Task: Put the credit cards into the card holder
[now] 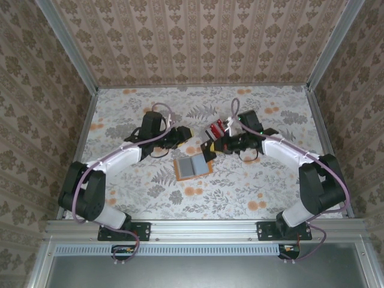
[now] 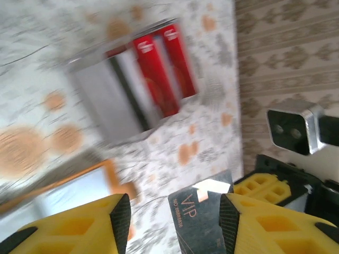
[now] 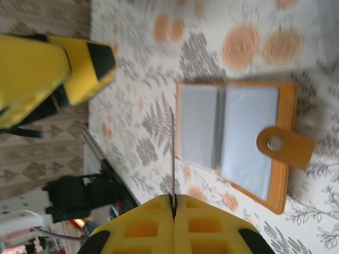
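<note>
While right tool (image 3: 173,203) pinches an edge-on dark card (image 3: 172,153), left tool (image 2: 175,214) gapes; red cards (image 2: 159,69) blurred.

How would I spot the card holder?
Look near the middle of the flowery table. The card holder lies open and flat there, grey inside with an orange rim and clasp tab, unlike the grey stand holding red cards farther back.

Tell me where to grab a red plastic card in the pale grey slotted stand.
Pinch the outermost red card by the free end sticking out of the grey stand, fingers on its two flat faces. Come from above: the cards stand on edge, close together, so probably only that end is reachable.
</note>
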